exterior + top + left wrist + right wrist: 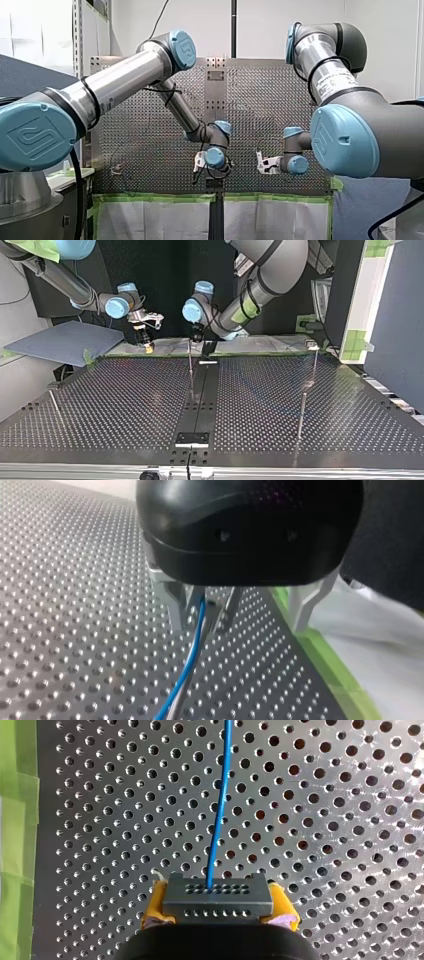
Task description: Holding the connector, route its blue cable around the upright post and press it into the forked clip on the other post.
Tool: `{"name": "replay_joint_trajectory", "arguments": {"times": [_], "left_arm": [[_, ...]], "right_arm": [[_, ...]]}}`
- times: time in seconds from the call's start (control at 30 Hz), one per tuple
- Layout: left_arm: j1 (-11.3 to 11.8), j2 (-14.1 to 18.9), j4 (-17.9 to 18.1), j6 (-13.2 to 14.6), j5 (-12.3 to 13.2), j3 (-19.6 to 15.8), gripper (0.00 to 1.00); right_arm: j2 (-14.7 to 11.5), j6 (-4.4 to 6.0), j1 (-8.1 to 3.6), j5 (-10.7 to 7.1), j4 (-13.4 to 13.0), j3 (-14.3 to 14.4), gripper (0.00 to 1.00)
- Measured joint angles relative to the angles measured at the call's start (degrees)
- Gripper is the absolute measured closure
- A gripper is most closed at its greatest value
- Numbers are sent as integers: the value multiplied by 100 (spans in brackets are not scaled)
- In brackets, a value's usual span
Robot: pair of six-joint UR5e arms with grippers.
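Two robot arms reach over a perforated metal table. In the top view their grippers hang low near its far edge, close to a strip of green tape. My right gripper, at the top view's left, pinches a dark grey connector between its yellow pads. The block sits level, with two rows of small holes facing the wrist camera. A blue cable leaves one hole in the upper row and runs straight ahead of the gripper, over the table. My left gripper, black with metal parts, hangs near the table's middle, a little apart from the right one. In the left wrist view the blue cable passes right under it and trails away across the table beside a pale grey line. Whether this gripper is clamped on the cable or loose around it cannot be told. In the top view a thin upright post stands directly below my left gripper, next to a black strip running down the table's centre. Two more thin posts stand well apart from it toward that view's right. The forked clip is too small to pick out.
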Motion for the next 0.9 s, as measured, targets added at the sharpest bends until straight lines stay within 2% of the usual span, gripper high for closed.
{"name": "replay_joint_trajectory", "arguments": {"times": [0.27, 0.53, 0.9], "left_arm": [[-111, 43, -109, 0, -67, -5, 0], [-128, 234, -149, -17, -79, -100, 0], [-142, 264, -269, -23, -70, -241, 0]], "right_arm": [[0, -10, 1, 0, 12, 1, 100], [7, -11, 1, 0, 13, 1, 100], [8, -12, -8, 0, 36, 0, 100]]}}
